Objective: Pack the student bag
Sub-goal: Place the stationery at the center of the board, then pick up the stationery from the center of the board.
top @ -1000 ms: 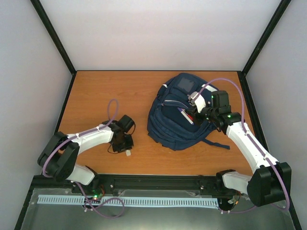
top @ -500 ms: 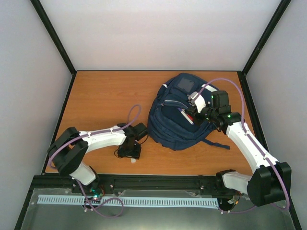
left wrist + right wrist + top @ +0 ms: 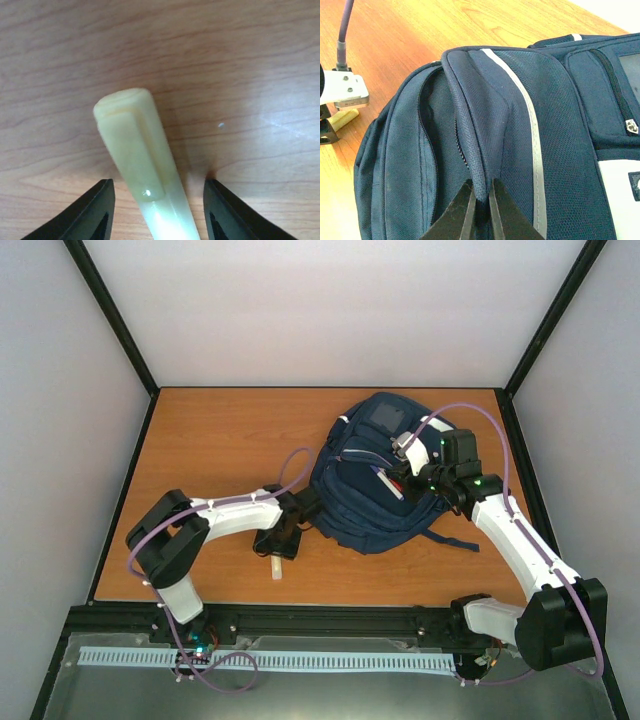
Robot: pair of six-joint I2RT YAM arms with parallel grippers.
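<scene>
The student bag (image 3: 360, 508), navy blue with a thin white stripe, lies at the table's right middle with its main zip open. My right gripper (image 3: 408, 466) is at the bag's top, shut on a raised fold of the bag's fabric (image 3: 470, 150) beside the open zip; the gripper (image 3: 481, 200) pinches it between both fingers. A pale cream pen-like stick (image 3: 137, 150) lies on the wood left of the bag (image 3: 535, 125). My left gripper (image 3: 159, 187) hangs low over the stick (image 3: 274, 569), jaws apart on either side without touching it.
A white and a red slim item (image 3: 388, 483) show in the bag's open mouth. A dark strap (image 3: 452, 540) trails from the bag toward the front right. Black frame posts and white walls close in the orange wooden table (image 3: 220, 440).
My left arm has swung right along the table toward the bag, and its jaws have opened around the cream stick. The right gripper and the bag have not moved.
</scene>
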